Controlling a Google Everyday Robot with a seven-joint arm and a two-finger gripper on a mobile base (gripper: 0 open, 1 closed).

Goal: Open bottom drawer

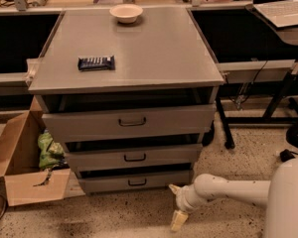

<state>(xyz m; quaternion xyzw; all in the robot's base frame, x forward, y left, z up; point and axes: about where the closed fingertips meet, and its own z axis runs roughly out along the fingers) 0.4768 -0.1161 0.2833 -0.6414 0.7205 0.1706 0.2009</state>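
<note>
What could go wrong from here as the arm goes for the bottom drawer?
1. The open tool hangs low, right of the bottom drawer and off line from its small loop handle; the approach may miss it or strike the drawer front.
2. The middle drawer handle sits close above, so the wrong one might be grabbed.
</note>
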